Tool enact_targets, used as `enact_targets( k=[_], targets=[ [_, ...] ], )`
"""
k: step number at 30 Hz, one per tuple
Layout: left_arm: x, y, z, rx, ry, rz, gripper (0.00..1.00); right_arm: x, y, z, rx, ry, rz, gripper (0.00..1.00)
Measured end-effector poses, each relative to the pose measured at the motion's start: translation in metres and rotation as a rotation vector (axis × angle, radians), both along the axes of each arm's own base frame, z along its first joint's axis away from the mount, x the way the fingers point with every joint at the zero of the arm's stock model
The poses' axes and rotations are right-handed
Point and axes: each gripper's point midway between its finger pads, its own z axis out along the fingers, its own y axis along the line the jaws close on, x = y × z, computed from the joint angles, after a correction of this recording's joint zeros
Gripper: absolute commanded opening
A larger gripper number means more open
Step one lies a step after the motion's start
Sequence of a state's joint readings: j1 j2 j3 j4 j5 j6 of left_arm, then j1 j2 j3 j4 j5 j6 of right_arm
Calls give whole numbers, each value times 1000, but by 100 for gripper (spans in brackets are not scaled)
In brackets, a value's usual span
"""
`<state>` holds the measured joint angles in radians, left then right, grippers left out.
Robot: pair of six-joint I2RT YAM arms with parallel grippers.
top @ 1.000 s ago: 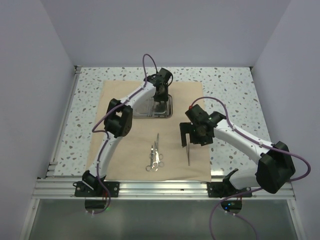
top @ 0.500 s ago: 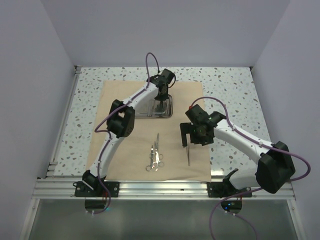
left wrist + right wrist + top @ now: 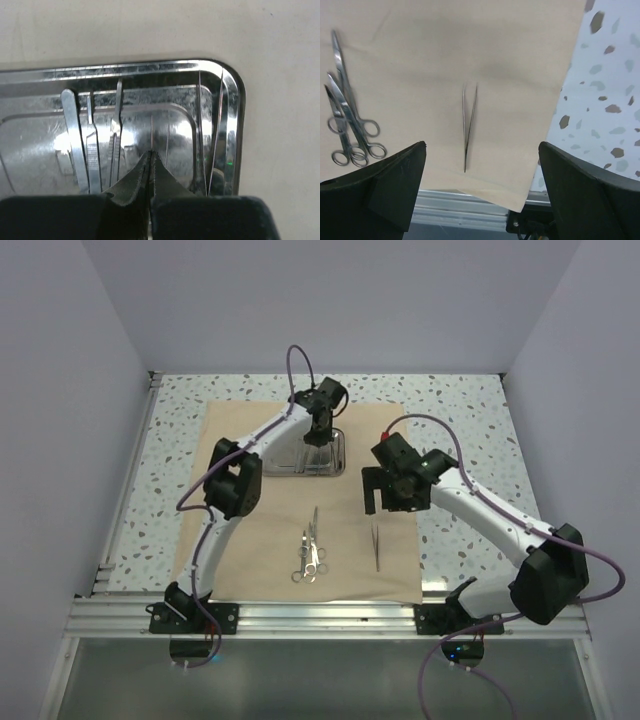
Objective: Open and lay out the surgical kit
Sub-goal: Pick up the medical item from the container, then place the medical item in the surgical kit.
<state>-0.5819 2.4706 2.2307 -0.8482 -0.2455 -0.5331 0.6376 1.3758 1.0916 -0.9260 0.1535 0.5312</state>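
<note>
Tweezers (image 3: 466,157) lie alone near the edge of the cloth (image 3: 420,60).

One cloth wrap (image 3: 250,540) holds one steel tray (image 3: 343,455), three ring-handled instruments (image 3: 310,555), one tweezers (image 3: 377,545).

a: how does the left arm (image 3: 232,490) stand?
b: stretched far forward, elbow raised, wrist tipped down. the left gripper (image 3: 151,156) points downward with its tips pressed together, no gap between them.
a: and the right arm (image 3: 480,515)?
b: it reaches forward and inward, bent at the elbow. the right gripper (image 3: 482,147) faces down, its fingers (image 3: 390,185) spread wide apart.
</note>
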Motion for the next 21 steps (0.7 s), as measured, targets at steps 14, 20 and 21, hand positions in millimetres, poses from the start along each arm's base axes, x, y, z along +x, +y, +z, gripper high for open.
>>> enact_targets(
  k=[14, 20, 21],
  targets=[
    [-211, -115, 81, -260, 65, -161, 0, 96, -50, 123, -53, -418, -281, 98],
    [-271, -115, 32, -218, 196, -129, 0, 104, -82, 135, -128, -477, -383, 98],
    [-277, -114, 27, -213, 208, -119, 1, 102, -87, 135, -136, -482, -393, 98]
  ],
)
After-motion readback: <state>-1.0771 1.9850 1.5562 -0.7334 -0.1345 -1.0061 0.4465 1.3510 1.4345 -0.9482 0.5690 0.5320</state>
